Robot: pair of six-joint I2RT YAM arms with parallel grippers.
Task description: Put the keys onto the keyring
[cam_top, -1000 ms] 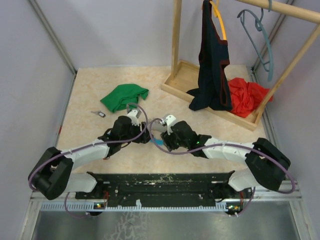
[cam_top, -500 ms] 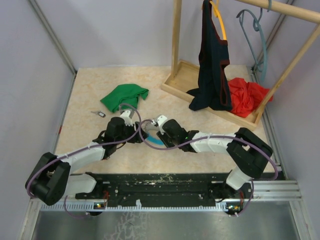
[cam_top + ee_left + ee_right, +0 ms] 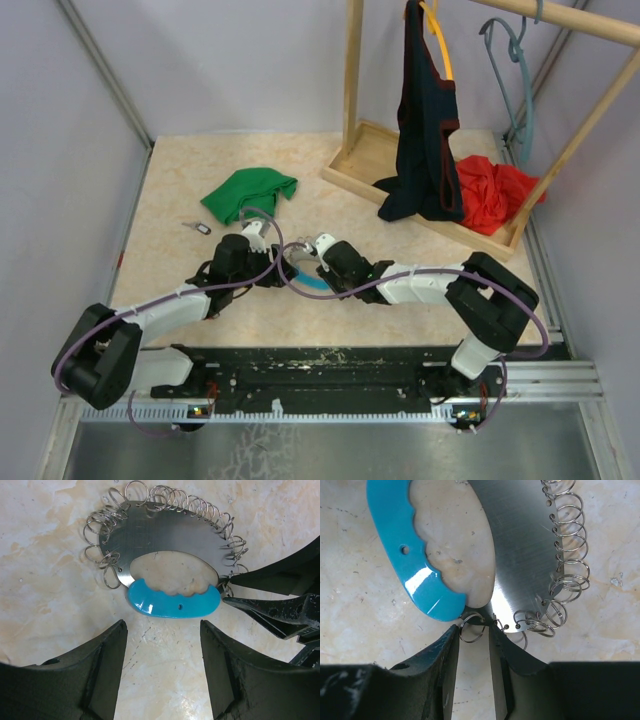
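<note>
The keyring point(image 3: 299, 262) lies between my two grippers: a silvery crescent plate point(image 3: 160, 535) fringed with several wire rings, with a light blue band point(image 3: 172, 602) along its inner side. My left gripper point(image 3: 162, 630) hovers open just short of the blue band, nothing between its fingers. My right gripper point(image 3: 474, 630) has its jaws narrowed on a small wire ring point(image 3: 471, 626) at the plate's tip, beside the blue band point(image 3: 405, 565). Its fingers point(image 3: 270, 607) show at the right of the left wrist view. One tiny key point(image 3: 198, 228) lies apart on the table to the left.
A green cloth point(image 3: 248, 192) lies behind the grippers. At the back right stands a wooden rack point(image 3: 352, 90) with a dark garment point(image 3: 425, 130), a red cloth point(image 3: 495, 190) on its base and a teal hanger point(image 3: 520, 80). Walls close in on both sides.
My right arm has reached left to the keyring's tip and its jaws have narrowed around the small ring. The left gripper has shifted slightly left and stayed open.
</note>
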